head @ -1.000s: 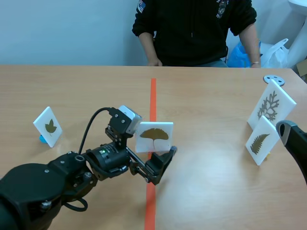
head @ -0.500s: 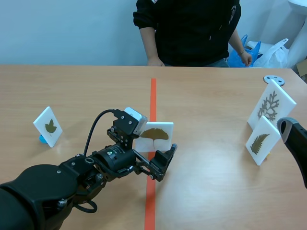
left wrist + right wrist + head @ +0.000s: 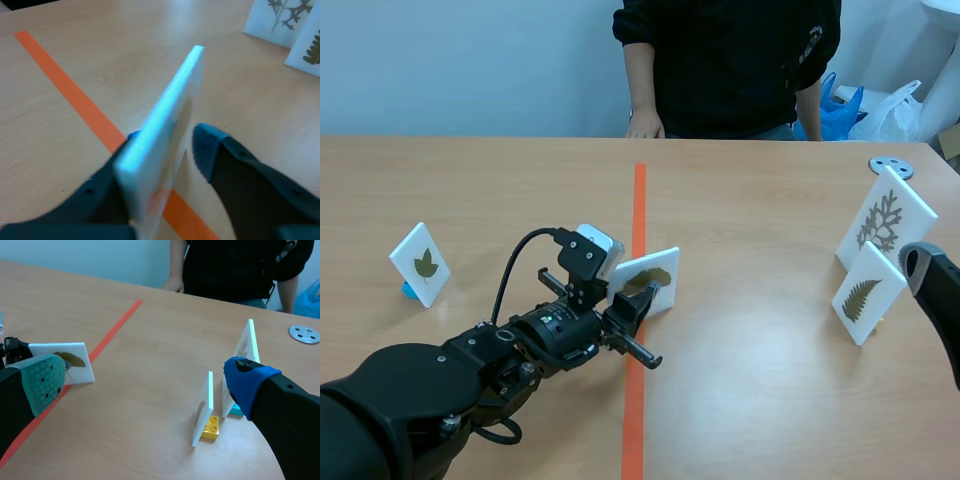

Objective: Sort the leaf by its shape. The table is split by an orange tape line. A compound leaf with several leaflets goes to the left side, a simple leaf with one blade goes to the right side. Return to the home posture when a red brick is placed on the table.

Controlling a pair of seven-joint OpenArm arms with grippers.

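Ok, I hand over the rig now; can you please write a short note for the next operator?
Left gripper: open around the ginkgo card, which leans on the orange line; one pad not touching.
Right gripper: open, empty.
Fern card and branching-leaf card stand on the right side, a single-leaf card on the left.
Done: ginkgo card reached. To do: grip it, probably move it right (one blade). No red brick seen.

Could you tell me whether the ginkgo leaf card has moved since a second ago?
Yes. The ginkgo leaf card stays on the orange tape line but has tilted out of upright.
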